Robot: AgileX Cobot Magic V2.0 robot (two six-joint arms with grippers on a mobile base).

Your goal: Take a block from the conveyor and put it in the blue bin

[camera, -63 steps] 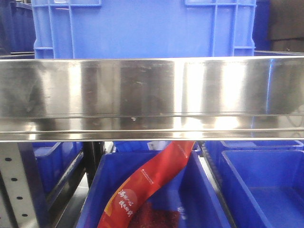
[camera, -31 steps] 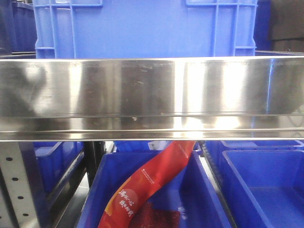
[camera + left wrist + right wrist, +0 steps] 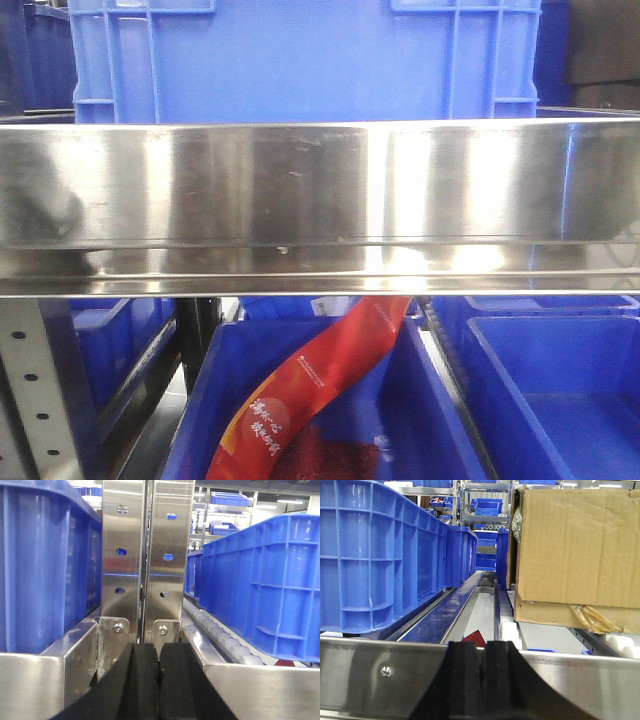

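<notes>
No block and no dark grey conveyor belt show in any view. My left gripper [image 3: 159, 655] is shut and empty, its black pads together in front of a steel shelf upright [image 3: 147, 555]. My right gripper [image 3: 483, 652] is shut and empty, in front of a steel shelf rail [image 3: 380, 672]. A large blue bin [image 3: 300, 60] stands on the steel shelf [image 3: 320, 200] in the front view. Neither gripper shows in the front view.
Blue bins [image 3: 330, 420] sit below the shelf, one holding a red packet [image 3: 310, 390]. Blue crates [image 3: 45, 565] [image 3: 265, 585] flank the upright on roller tracks [image 3: 215, 630]. A cardboard box [image 3: 575, 550] and blue crates [image 3: 380, 555] stand on the shelf in the right wrist view.
</notes>
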